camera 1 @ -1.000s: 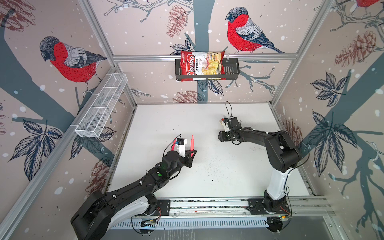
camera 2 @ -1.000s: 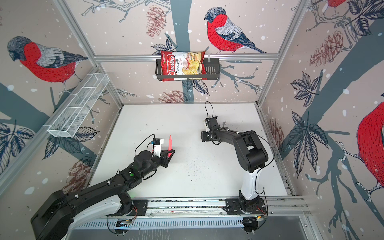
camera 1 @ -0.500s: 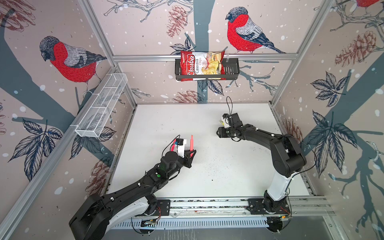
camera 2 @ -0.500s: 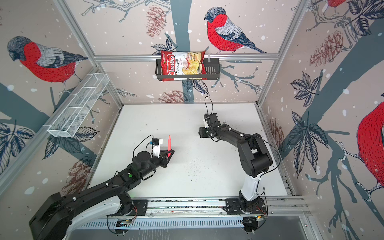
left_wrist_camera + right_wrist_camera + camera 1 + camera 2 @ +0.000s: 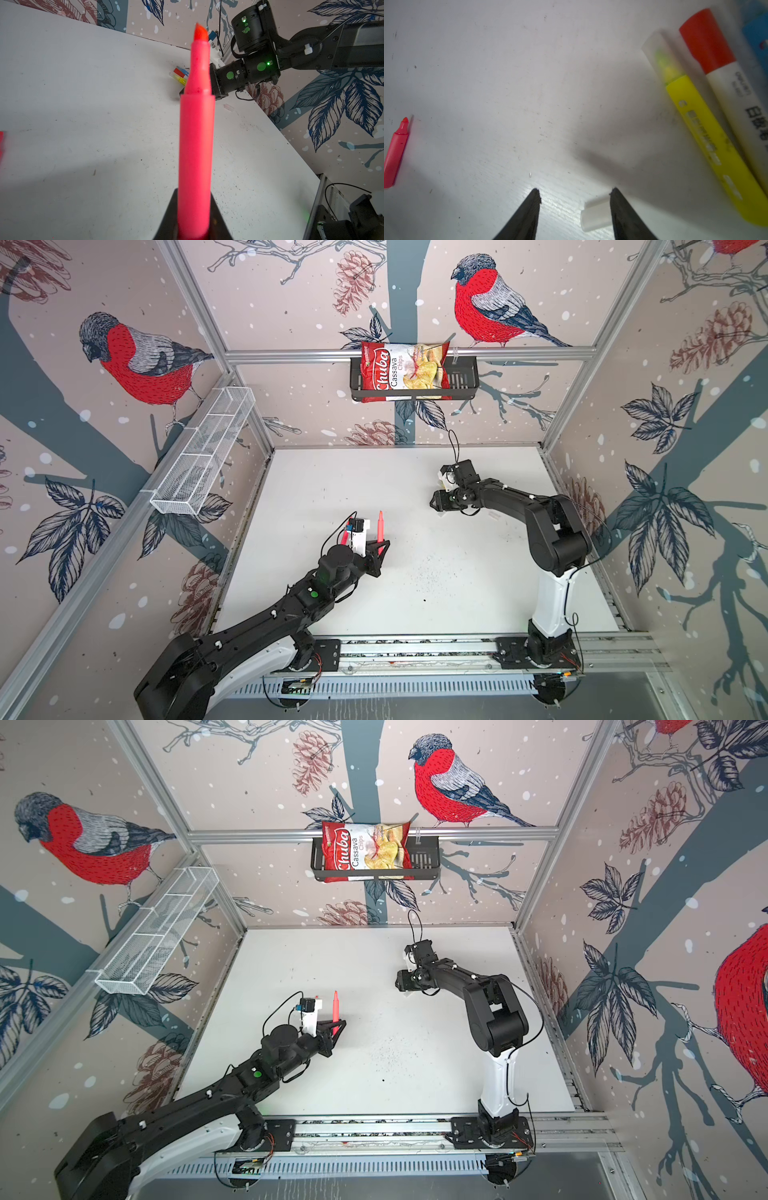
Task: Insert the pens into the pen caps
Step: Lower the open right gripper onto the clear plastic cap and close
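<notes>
Gripping pink pen (image 5: 380,526) over table (image 5: 353,485), left hand (image 5: 379,545)

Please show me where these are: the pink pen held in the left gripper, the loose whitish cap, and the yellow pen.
held pink pen (image 5: 196,145): left wrist view, middle of its barrel.
loose whitish cap (image 5: 596,216): right wrist view, middle of its side.
yellow pen (image 5: 712,145): right wrist view, middle of its barrel.

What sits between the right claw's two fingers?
A whitish pen cap lies in the gap of the open right claw, close against one finger; the rest is bare table. The right wrist view shows it.
</notes>
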`<state>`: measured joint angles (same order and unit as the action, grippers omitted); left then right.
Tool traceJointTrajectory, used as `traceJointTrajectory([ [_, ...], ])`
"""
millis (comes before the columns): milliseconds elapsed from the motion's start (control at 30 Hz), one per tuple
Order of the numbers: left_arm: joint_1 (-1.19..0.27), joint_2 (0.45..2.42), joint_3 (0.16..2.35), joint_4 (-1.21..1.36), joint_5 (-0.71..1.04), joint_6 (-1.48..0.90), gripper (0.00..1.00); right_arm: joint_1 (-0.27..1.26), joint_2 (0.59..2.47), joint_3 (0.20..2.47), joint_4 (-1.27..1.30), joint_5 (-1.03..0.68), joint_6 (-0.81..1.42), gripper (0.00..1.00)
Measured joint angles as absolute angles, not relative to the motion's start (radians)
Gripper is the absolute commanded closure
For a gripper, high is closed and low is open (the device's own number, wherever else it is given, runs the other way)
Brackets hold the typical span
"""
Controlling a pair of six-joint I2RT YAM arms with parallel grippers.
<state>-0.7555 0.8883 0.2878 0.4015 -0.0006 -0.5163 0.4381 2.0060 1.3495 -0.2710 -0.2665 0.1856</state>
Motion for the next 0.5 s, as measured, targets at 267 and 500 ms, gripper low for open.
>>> traceJointTrajectory([
  [267,-0.756,0.888,0.287,0.399,-0.003,-0.516,1.00,0.439,2.007,1.315,-0.292,-0.265,0.178,0.46],
  [500,-0.756,0.889,0.288,0.399,-0.003,-0.516,1.00,0.438,1.940,1.245,-0.286,-0.250,0.175,0.46],
])
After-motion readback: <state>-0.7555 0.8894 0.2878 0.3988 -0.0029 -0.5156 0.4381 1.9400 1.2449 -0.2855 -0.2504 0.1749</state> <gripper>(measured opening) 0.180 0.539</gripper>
